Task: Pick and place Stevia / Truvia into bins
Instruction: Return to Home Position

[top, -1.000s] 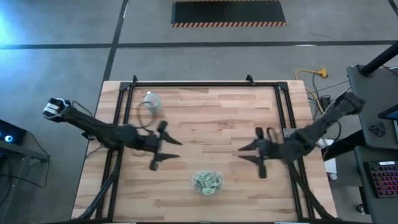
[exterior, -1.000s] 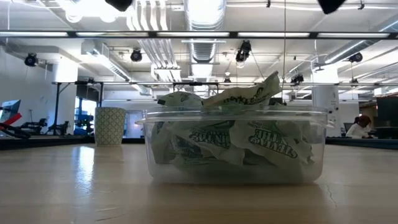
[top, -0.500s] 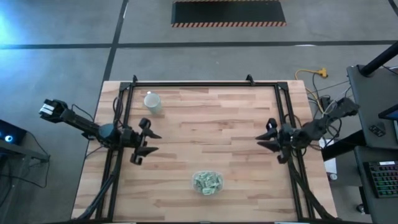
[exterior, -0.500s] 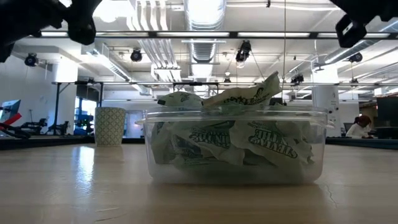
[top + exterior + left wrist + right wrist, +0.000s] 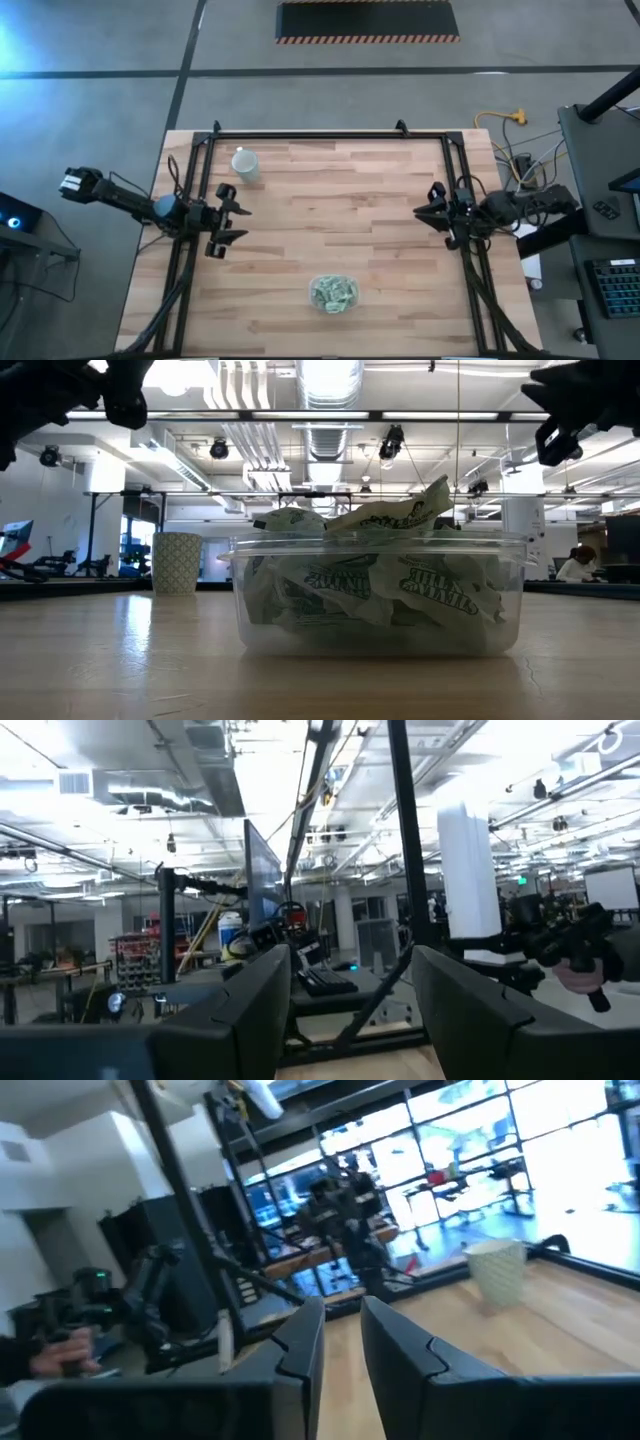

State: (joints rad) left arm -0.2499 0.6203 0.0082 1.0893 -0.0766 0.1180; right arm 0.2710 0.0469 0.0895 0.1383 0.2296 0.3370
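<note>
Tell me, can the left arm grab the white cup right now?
Probably yes. The cup stands alone by the table's left edge, close to the left arm; its jaws are open and nothing lies between arm and cup.

The bin point(image 5: 505, 632) sits midway along the table's point(image 5: 350, 200) front edge, with the sachets point(image 5: 370, 588) piled in it. The cup point(image 5: 244, 164) stands behind, near the back left corner. The left gripper point(image 5: 225, 219) hangs at the left edge, the right gripper point(image 5: 432, 213) at the right edge.
</note>
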